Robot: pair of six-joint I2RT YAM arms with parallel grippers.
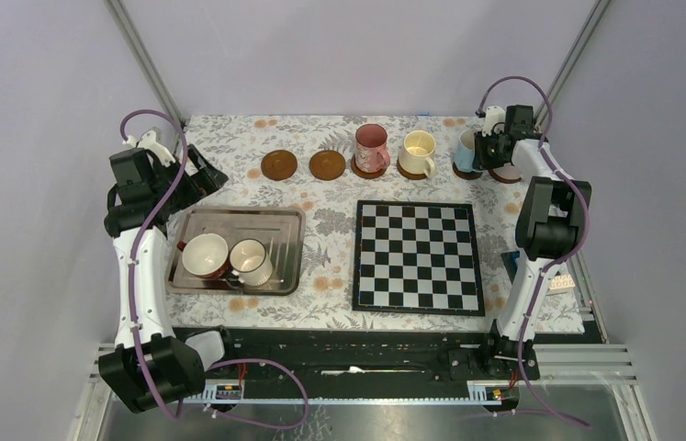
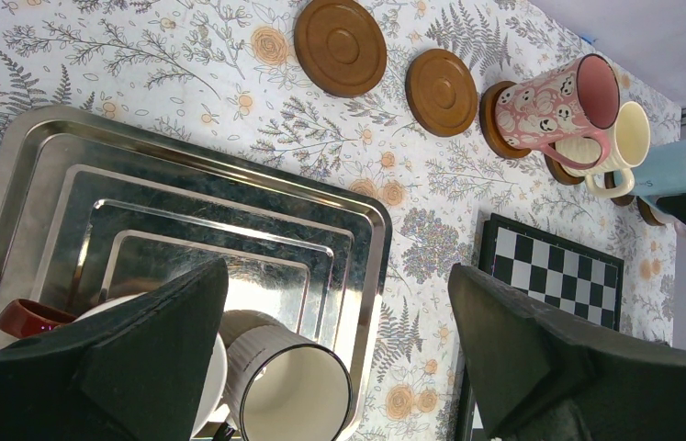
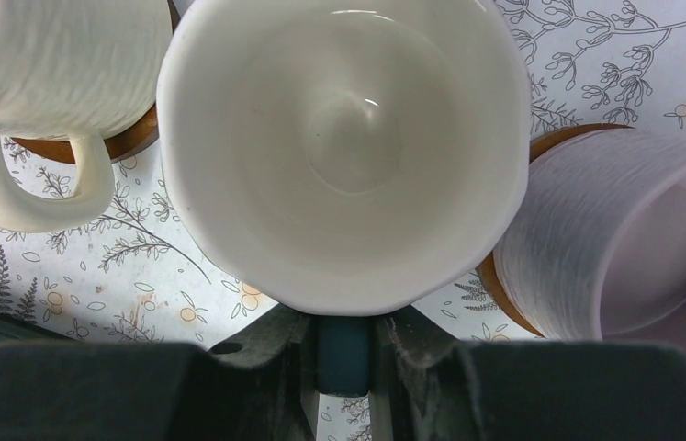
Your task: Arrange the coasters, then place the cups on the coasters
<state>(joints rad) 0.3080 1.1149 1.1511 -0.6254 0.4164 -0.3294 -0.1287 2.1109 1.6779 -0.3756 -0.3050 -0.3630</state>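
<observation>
1. The surface (image 1: 330, 234) has a fern-and-flower print cloth over it. Plain pale walls (image 1: 348, 55) all round, and two metal frame posts (image 1: 143, 57) run up from the back corners.
2. Back row, left to right: two bare coasters (image 1: 279, 164), then the pink mug (image 1: 372, 148) and the cream mug (image 1: 418, 152), each on its own coaster. After those come the light blue mug (image 3: 348, 138) and, far right, the lilac mug (image 3: 596, 239) on a coaster.
3. The right gripper (image 1: 489, 150) has its jaws clamped tight on the light blue mug's handle.
4. The left gripper (image 2: 336, 280) hangs above the metal tray (image 1: 288, 220) side, jaws spread wide with nothing in them.
5. The tray sits front left with the dark-red cup (image 1: 204, 255) and the white mug (image 1: 251, 263) side by side in it. The chessboard (image 1: 417, 257) lies just to its right.
6. Hard bits:
   - From above, the right arm covers nearly all of the lilac mug.
   - I can't tell if the light blue mug sits flat on its coaster or is lifted off it.
   - In the left wrist view a finger hides most of the dark-red cup, so only the handle and part of the white rim poke out.
   - The right wrist view crops the cream and lilac mugs at its edges.
</observation>
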